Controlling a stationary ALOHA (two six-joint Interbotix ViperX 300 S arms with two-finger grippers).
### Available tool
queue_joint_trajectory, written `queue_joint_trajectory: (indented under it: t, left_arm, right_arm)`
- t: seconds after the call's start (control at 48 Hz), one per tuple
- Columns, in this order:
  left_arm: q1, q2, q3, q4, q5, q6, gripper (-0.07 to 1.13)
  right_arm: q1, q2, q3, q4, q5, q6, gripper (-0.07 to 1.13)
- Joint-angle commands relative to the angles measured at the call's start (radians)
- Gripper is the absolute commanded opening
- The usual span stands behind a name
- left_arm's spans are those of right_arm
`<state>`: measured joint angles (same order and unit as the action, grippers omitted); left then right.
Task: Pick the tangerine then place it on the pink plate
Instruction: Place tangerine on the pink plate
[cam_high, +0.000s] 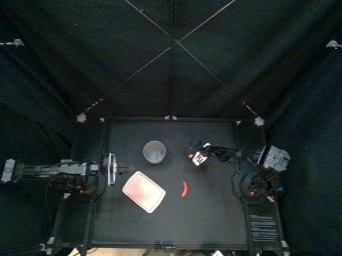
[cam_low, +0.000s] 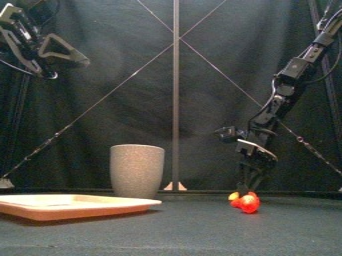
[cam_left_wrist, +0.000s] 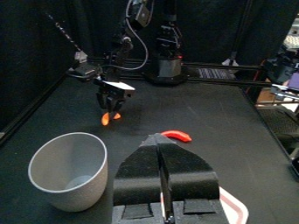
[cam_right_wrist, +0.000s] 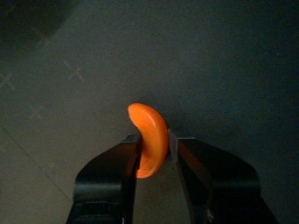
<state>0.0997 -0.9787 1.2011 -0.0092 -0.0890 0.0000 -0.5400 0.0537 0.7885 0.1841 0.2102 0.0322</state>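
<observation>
Grasping step: right gripper (cam_right_wrist: 149, 150), fingers clamped on orange tangerine (cam_right_wrist: 145, 138), low over tabletop (cam_high: 221, 212), well apart from pink plate (cam_high: 143, 190). Left gripper (cam_left_wrist: 163, 150) high, fingers pressed together. Next: lift, carry across, release over plate.

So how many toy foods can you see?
2. The tangerine is in the right gripper; a red toy lies beside the pink tray.

The tall grey speckled cup (cam_high: 156, 152) stands mid-table, toward the back. In front of the cup and slightly left lies the flat pink tray (cam_high: 143, 190). A small red toy food (cam_high: 183, 188) lies front-right of the cup, just beside the tray. Right of the cup, the orange crescent-shaped toy tangerine (cam_right_wrist: 145, 144) sits between the jaws of the right gripper (cam_low: 249, 186).
</observation>
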Motion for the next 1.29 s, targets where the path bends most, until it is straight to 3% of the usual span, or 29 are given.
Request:
queue_joint_trajectory:
  t: [0.021,0.146,0.375,0.667,0.917,1.292]
  left_arm:
    - [0.003,0.002,-0.014,0.000,-0.011,0.000,0.12]
    - [0.003,0.003,-0.014,0.000,-0.018,0.000,0.12]
    - [0.005,0.003,-0.014,0.002,-0.032,0.002,0.12]
    - [0.009,0.003,-0.014,0.002,-0.048,0.003,0.12]
    - [0.017,0.002,-0.012,0.000,-0.048,0.003,0.12]
    - [0.020,0.002,-0.002,0.000,-0.048,0.003,0.12]
  right_arm:
    - [0.017,-0.032,-0.025,0.005,0.005,0.000,0.70]
    - [0.087,-0.072,-0.051,0.020,0.021,0.000,0.70]
    - [0.290,-0.104,-0.146,0.071,0.037,-0.002,0.70]
    - [0.508,0.051,-0.356,0.109,0.032,-0.002,0.70]
    - [0.561,0.279,-0.604,0.110,0.032,-0.002,0.71]
    - [0.557,0.463,-0.848,0.046,0.055,0.000,0.72]
